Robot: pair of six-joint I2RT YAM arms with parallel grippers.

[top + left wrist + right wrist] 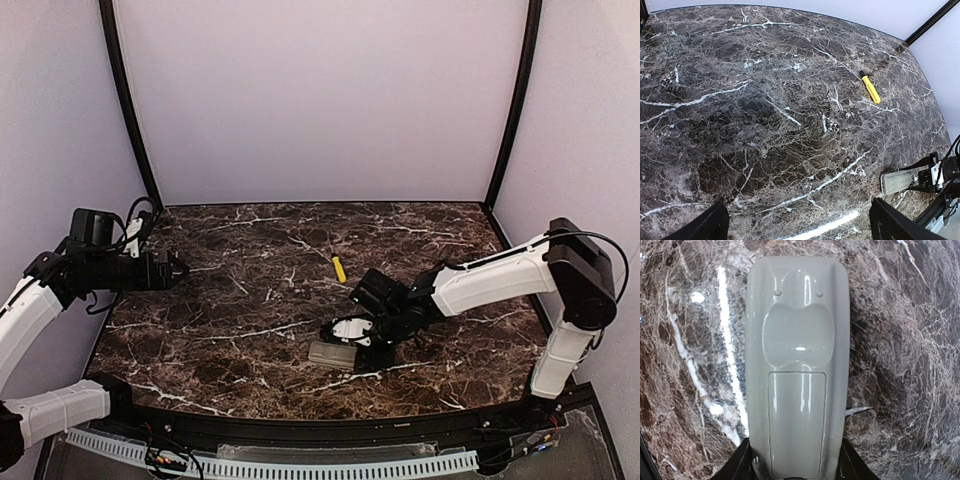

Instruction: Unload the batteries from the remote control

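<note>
- The right pincer (352, 343) is closed on the remote control (330, 354). The remote lies flat on the marble surface (230, 310), sticking out ahead of the fingertips.
- Only the right wrist view shows this grip closely. The two dark fingers (741, 466) press against the long sides of the remote control (797, 350) at its near end, with no gap showing on either side. The rest of the bar runs straight away from the right pincer (796, 467).
- That view alone shows the remote's upturned face in detail. A rectangular cover panel (797, 425) sits flush at the end nearest the pincer, and a shallow moulded hollow lies beyond it. With the panel closed, the batteries are hidden in every view.
- The top view shows what the wrist views do not: both arms at once. The left pincer (176, 270) hangs well apart from the remote, above the far left edge of the surface.
- The left wrist view shows the left pincer (800, 227) open, with its fingers (707, 225) spread to the two lower corners of the view and only bare marble between them.
- Ahead and far to the right of the left pincer, the remote control (897, 181) shows only as a pale end.
- A yellow-handled screwdriver (870, 89) lies further ahead of the left pincer. In the top view this screwdriver (339, 268) lies beyond the right pincer, clear of it.
</note>
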